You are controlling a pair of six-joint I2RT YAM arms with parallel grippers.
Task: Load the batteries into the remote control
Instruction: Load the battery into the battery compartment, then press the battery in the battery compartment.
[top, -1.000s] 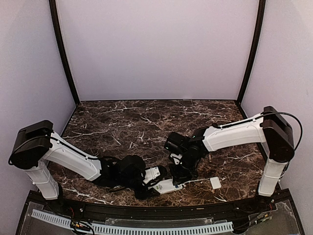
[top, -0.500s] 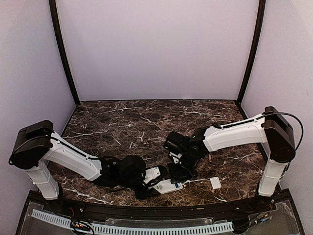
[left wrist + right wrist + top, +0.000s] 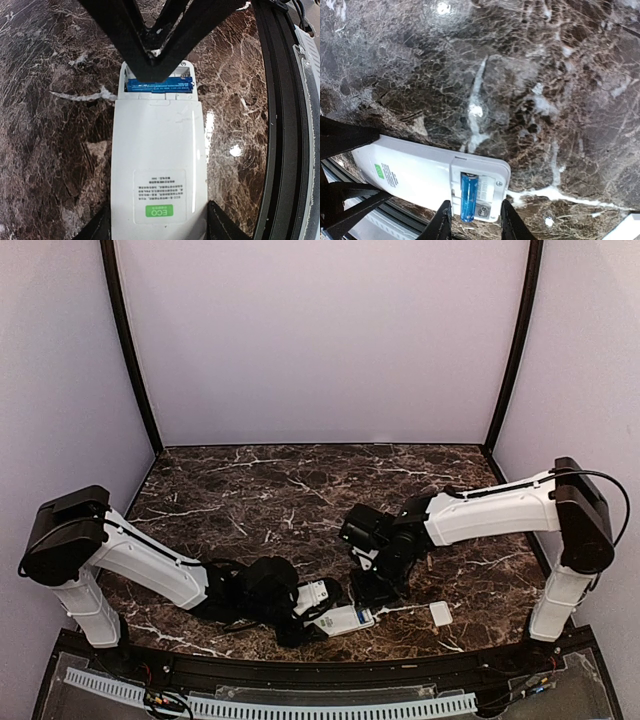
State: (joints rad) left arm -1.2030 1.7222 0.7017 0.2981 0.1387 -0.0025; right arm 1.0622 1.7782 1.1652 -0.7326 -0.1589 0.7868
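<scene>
Change since the earlier frame: right gripper (image 3: pixel 472 220) has drawn back up and away from the remote's open end, its jaws spreading, so the blue cell now shows from above.
Step in hand: release after seating the first battery (image 3: pixel 468 192); it lies in one slot of the battery compartment (image 3: pixel 479 186), and the slot beside it looks empty.
Right gripper state: fingers moderately apart with nothing between them, hanging just off the compartment end.
Left gripper state: left gripper (image 3: pixel 158 227) clamps the remote control (image 3: pixel 157 150) by its two long edges at the label end, steadying it.
Location of remote: flat on the table (image 3: pixel 250 490) near its front edge, between the two grippers.
Facing: back side up, green label (image 3: pixel 159 211) visible, compartment uncovered.
Long axis of remote: roughly along the table's near edge, label end toward the left arm, compartment end toward the right arm.
Long axis of battery: across the remote's width, at right angles to the handset.
Next move calls for: a second cell, which no view shows; it would need aligning crosswise over the empty slot while the left grip holds firm.
Cover piece (image 3: pixel 441 614): lies well apart on the right, not yet fitted.
</scene>
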